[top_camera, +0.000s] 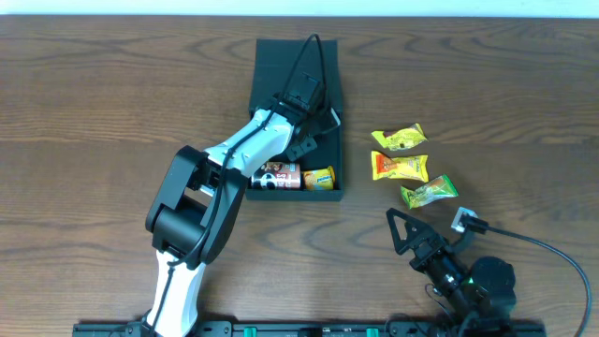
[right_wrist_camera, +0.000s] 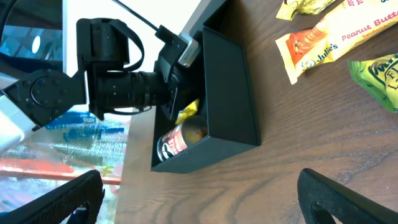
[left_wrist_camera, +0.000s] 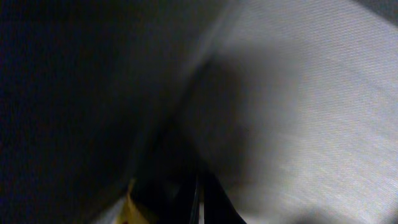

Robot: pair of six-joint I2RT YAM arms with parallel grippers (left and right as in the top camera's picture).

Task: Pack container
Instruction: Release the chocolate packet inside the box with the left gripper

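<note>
The container (top_camera: pixel 281 75) is sitting on the wooden worktop (top_camera: pixel 112 112), a little left of the middle and toward the far edge, with its flap lid lying open on the far side. Inside it, against the near wall, a dark brown can (top_camera: pixel 276 176) is lying on its side, and a small yellow packet (top_camera: pixel 319 178) is resting just beside it on the right.

The left arm (top_camera: pixel 201 201) is reaching across from the near-left and dipping into the container, so the left jaws are hanging inside the box, above its middle and beyond the can. The left wrist view is showing only dark, blurred box wall and a sliver of yellow at the bottom. The left jaws are shut.

The right arm (top_camera: pixel 477 281) is crouching at the near-right edge of the worktop. The right jaws are standing spread wide and pinching nothing, pointing toward the container from well apart.

Three snack packets are lying in a loose column to the right of the container, apart from it: a yellow wrapper (top_camera: pixel 399 139) farthest back, an orange peanut butter packet (top_camera: pixel 401 168) in the middle, and a green wrapper (top_camera: pixel 430 192) nearest the right jaws, not touching them
</note>
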